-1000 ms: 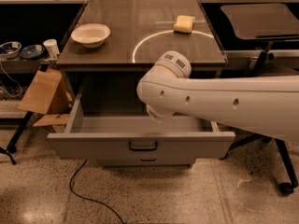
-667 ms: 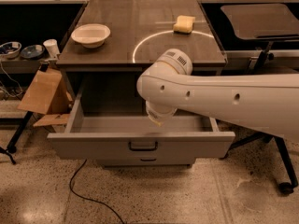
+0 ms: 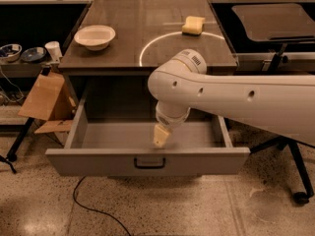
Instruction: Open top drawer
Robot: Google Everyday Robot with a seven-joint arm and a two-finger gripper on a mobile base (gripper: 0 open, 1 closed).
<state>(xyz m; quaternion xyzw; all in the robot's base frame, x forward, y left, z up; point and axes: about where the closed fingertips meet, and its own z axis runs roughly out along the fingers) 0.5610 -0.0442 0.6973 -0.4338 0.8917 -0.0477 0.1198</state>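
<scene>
Plainly, the top drawer (image 3: 88,161) stands pulled far out below the surface (image 3: 147,48), its one black loop handle (image 3: 149,163) at centre. The claw (image 3: 161,135) hangs inside it, near the front wall; clenched or released, I cannot tell. On the surface sit one white bowl (image 3: 94,36) and one yellow sponge (image 3: 193,25).

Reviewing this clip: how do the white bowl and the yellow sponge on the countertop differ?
The white bowl is round and hollow; the yellow sponge is a solid, blocky rectangle. The bowl sits toward the left side, the sponge toward the back right. The bowl is the wider of the two. Both rest on the dark countertop, apart from the gripper, which hangs inside the open top drawer, just behind its handle.
</scene>
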